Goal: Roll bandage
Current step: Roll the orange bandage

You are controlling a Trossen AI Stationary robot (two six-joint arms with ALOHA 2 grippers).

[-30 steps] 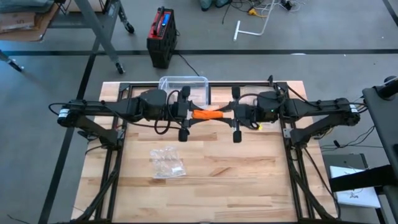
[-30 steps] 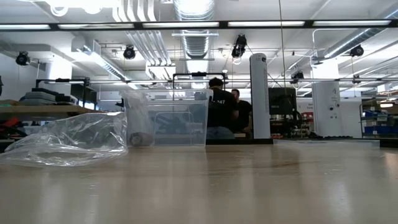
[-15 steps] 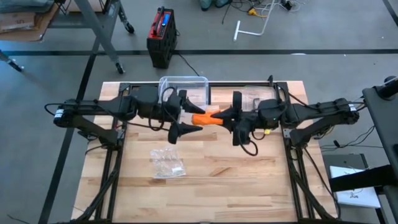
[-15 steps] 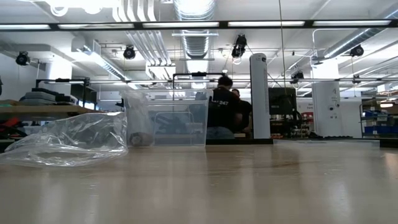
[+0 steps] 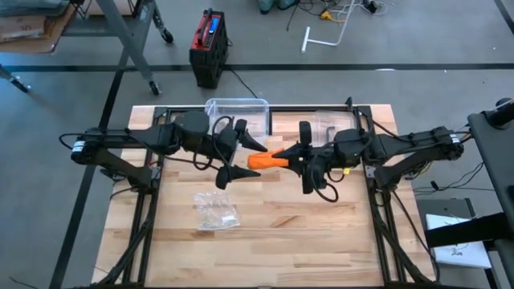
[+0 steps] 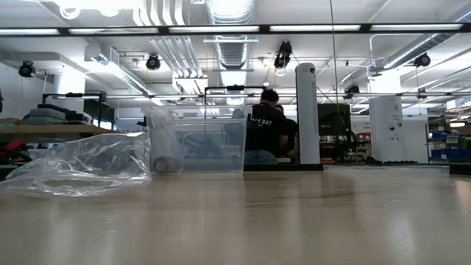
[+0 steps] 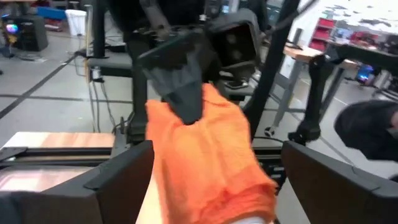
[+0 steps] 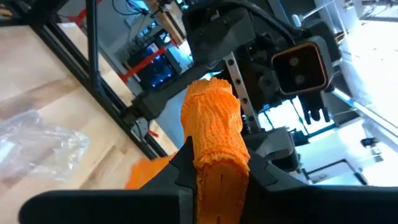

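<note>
Wooden slats make up the pale counter [image 5: 321, 233], which sits inside a black metal frame on a grey floor. In the high view, the left tool [image 5: 230, 152] comes in from the left of the frame and the right tool [image 5: 307, 160] from the right, and they meet above the upper middle of the counter.

Between them hangs the orange knitted bandage roll [image 5: 265, 160], clear of the wood. The right tool is pressed together on one end of it; the right wrist view shows the orange roll [image 8: 214, 140] pinched between the two dark fingers [image 8: 180, 165]. The left tool is spread wide: in the left wrist view its fingers [image 7: 118, 177] stand well apart on either side of the orange fabric [image 7: 205, 162] without clamping it.

At the upper middle edge of the counter stands a clear rectangular plastic bin [image 5: 237, 112], seen in the low view at centre left [image 6: 210, 140]. A crumpled clear plastic bag [image 5: 215, 210] lies on the wood at lower left of centre in the high view, and at the far left in the low view [image 6: 85, 165].

On the floor beyond the counter, at the upper left of centre, sits a red and black box [image 5: 209, 44]. In the low view a person in a dark shirt [image 6: 265, 132] stands in the room behind the bin.
</note>
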